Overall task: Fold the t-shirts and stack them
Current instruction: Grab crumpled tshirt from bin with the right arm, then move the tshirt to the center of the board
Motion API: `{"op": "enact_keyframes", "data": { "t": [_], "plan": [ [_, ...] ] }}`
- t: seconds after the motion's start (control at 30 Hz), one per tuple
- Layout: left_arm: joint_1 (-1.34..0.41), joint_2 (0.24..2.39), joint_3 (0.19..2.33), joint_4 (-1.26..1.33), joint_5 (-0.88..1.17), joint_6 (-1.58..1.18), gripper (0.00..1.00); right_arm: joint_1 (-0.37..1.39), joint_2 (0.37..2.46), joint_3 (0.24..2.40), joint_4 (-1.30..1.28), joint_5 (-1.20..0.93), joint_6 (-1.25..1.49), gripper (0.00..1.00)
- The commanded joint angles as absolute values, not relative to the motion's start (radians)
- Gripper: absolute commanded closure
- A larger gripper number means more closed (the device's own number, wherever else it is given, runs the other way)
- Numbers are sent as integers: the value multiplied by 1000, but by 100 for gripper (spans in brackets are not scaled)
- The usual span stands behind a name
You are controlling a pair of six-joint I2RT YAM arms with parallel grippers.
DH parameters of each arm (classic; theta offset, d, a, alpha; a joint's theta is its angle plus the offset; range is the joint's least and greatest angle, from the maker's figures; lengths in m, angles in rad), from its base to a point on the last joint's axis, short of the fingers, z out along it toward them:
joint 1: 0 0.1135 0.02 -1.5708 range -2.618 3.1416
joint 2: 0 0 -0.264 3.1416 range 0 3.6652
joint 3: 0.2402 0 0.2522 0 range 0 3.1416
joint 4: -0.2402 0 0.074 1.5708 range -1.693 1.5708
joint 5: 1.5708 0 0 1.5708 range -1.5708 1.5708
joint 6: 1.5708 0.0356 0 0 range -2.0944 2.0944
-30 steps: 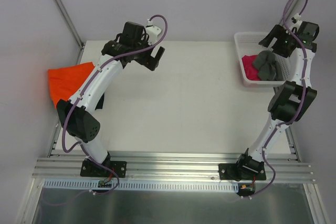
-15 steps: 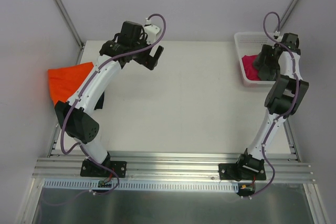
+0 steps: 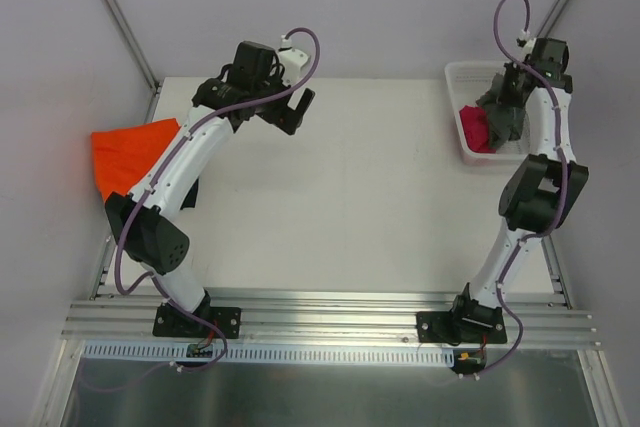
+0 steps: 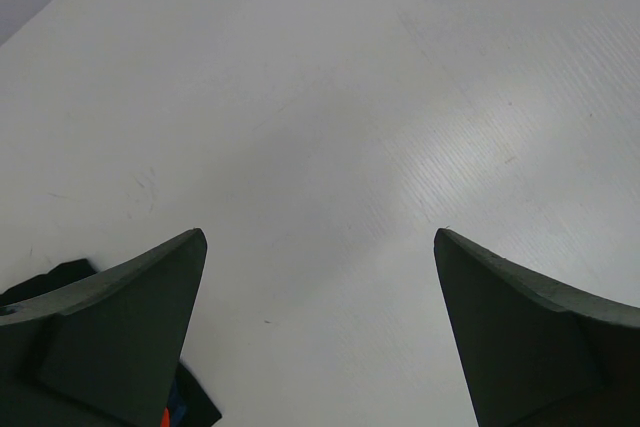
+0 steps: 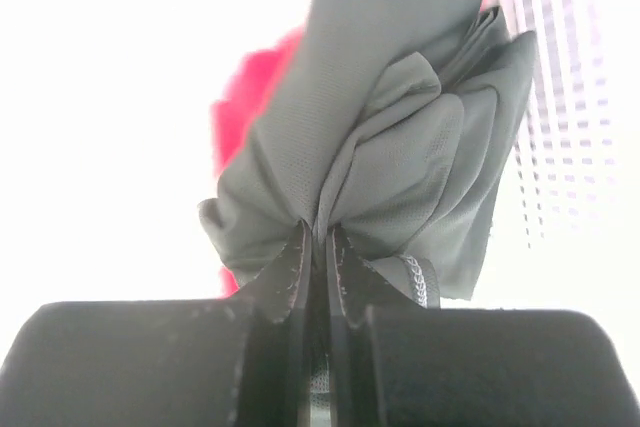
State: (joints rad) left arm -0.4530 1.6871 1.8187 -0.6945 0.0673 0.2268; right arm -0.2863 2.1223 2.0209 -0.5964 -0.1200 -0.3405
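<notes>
My right gripper (image 5: 319,232) is shut on a bunched fold of the dark grey t-shirt (image 5: 390,137), which hangs from its jaws above the white basket (image 3: 455,77) at the back right. In the top view the grey t-shirt (image 3: 503,107) sits lifted by the right gripper (image 3: 512,85). A magenta-pink t-shirt (image 3: 474,129) lies in the basket beneath it, also seen as the pink t-shirt (image 5: 250,87). A bright orange t-shirt (image 3: 125,152) lies at the table's left edge over a dark one (image 3: 190,195). My left gripper (image 4: 320,247) hangs open over bare table.
The white table (image 3: 350,197) runs between the two arms. The basket's lattice wall (image 5: 555,97) is right of the held cloth. Aluminium rails (image 3: 330,319) run along the near edge by the arm bases. A slanted frame post (image 3: 115,12) rises at the back left.
My right gripper dropped into the basket, closed on the dark grey t-shirt and has begun lifting it. The left arm has stayed where it was.
</notes>
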Motion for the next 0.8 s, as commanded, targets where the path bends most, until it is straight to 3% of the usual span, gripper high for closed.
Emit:
{"op": "enact_keyframes", "data": {
  "t": [0.0,0.43,0.47,0.5,0.53,0.57,0.63,0.77],
  "plan": [
    [-465,1704,1844,-695,55,222,1,-174,1873,2062,-552,-190,-295,99],
    [-434,1713,1844,-673,-43,195,1,141,1697,1947,-558,-525,-180,99],
    [-430,1710,1844,-673,-48,189,1,144,1694,1912,-567,-532,-175,94],
    [-419,1710,1844,-667,-51,187,1,143,1690,1887,-571,-540,-173,76],
    [-414,1709,1844,-664,-54,181,1,143,1689,1863,-583,-526,-192,37],
    [-410,1707,1844,-663,-55,183,1,141,1689,1821,-607,-509,-208,29],
    [-403,1706,1844,-658,-58,187,1,118,1681,1773,-609,-482,-221,24],
    [-391,1701,1838,-652,-61,176,1,95,1674,1729,-607,-474,-224,24]
  ]
}}
